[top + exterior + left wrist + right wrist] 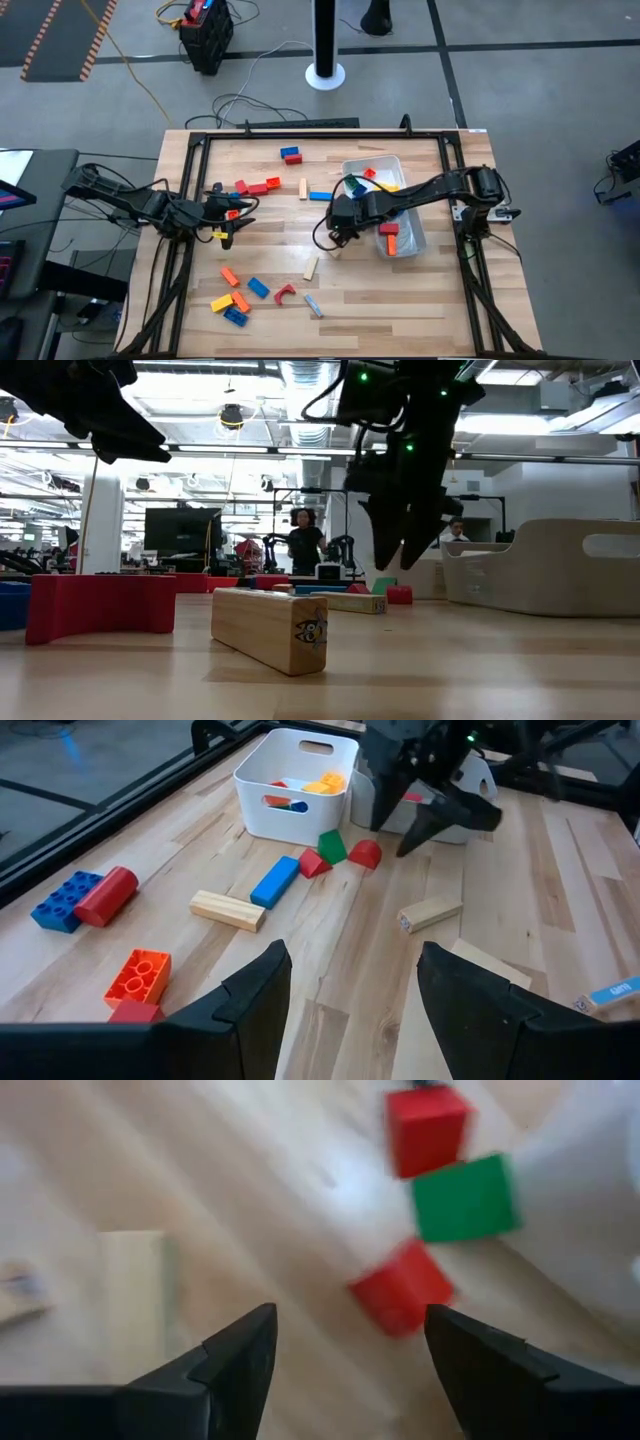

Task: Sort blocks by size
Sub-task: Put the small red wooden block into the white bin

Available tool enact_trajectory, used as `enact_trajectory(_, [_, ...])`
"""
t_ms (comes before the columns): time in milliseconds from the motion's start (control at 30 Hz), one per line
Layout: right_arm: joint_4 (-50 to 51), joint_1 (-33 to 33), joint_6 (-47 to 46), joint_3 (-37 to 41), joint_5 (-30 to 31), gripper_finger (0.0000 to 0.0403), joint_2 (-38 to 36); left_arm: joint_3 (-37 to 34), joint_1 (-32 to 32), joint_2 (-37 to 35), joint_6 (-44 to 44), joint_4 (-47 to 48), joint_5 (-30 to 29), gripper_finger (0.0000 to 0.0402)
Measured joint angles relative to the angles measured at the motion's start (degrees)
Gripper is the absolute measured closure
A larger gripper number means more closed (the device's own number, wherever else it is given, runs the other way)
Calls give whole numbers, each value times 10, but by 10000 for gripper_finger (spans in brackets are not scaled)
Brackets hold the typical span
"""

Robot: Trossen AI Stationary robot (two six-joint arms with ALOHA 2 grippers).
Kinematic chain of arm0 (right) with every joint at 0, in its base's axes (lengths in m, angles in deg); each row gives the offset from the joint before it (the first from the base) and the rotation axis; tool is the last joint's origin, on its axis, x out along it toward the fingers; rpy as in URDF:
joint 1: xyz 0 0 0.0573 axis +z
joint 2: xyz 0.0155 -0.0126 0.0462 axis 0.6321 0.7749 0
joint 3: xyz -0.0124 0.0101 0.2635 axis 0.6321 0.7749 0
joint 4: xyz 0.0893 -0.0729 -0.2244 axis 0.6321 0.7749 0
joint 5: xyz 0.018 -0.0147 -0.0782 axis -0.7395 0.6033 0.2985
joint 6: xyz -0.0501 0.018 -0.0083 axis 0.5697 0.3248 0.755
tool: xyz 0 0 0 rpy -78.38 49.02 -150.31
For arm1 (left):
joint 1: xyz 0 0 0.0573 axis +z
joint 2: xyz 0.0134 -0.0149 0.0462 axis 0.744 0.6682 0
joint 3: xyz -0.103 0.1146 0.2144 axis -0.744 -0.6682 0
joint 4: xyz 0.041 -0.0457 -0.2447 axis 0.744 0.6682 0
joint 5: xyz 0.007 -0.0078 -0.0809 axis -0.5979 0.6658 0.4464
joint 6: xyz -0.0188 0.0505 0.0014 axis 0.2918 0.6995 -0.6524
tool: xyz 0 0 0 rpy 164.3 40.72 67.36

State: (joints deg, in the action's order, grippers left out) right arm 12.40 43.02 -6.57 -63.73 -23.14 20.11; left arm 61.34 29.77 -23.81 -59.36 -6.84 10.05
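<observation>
Blocks lie scattered over the wooden table: red ones (258, 187), a blue bar (320, 196), a tan bar (311, 267) and a mixed cluster (230, 302) near the front. My right gripper (338, 238) hangs open over the table's middle, pointing steeply down, with nothing between its fingers. In its wrist view my right gripper (350, 1315) has a red block (403, 1288), a green block (465, 1198) and a tan block (133, 1285) lying on the wood below it. My left gripper (228, 232) waits open at the left, above the table.
A white tub (350, 166) holding several blocks stands at the back right, with another white tub (416, 240) holding a red block just in front of it. The black frame rails (190, 200) run along the table's sides. A red arch block (285, 293) lies near the front.
</observation>
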Motion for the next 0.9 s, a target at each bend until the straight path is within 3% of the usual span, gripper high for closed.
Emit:
enact_trajectory(133, [6,6,-29,-1,45,116,6,0,0,0,-1,0,0,194])
enact_trajectory(400, [-1,-3,-55,0,65,116,35,0,0,0,-1,0,12,194])
enact_trajectory(733, [-4,-9,-38,-1,26,117,69,0,0,1,-1,6,16,194])
enact_trajectory(900, [-12,-5,20,-2,27,117,70,0,0,7,-1,4,17,194])
